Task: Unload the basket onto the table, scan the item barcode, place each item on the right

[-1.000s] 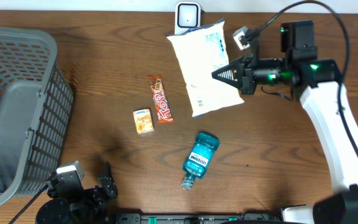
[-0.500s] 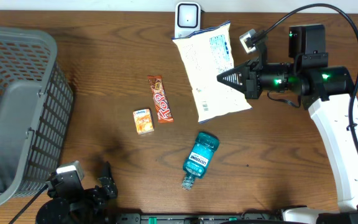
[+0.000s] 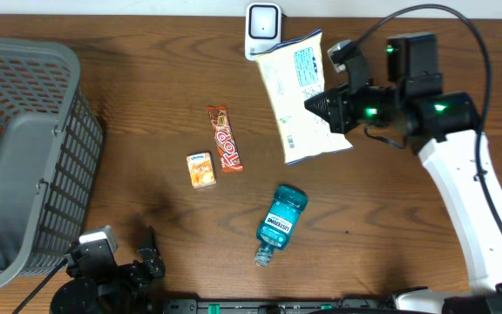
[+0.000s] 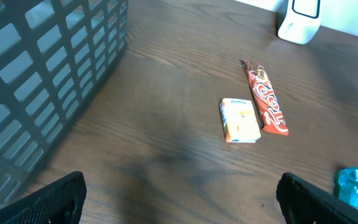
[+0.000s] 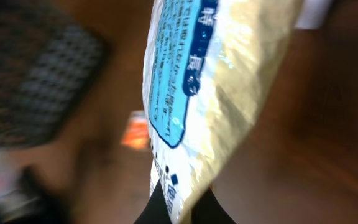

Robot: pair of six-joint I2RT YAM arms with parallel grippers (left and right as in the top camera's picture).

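Here the right fingers (image 3: 316,105) are closed on the right edge of the bag (image 3: 296,92), which is held up in the air over the far side of the tabletop (image 3: 390,218). Its top left corner is just beside the scanner (image 3: 262,21) at the far edge; whether the two touch cannot be told. In the wrist view the bag stands tall above the pinching fingers, blue print facing left. The left fingers (image 4: 48,202) are spread wide and hold nothing, low at the near edge beside the basket (image 3: 24,131), which fills the left side. A candy bar (image 3: 224,138) and a small box (image 3: 200,169) lie just beside each other mid-table, and a bottle (image 3: 281,220) lies nearer, well apart from the bag. Bare wood stretches between the basket and the box, and to the right of the bottle.
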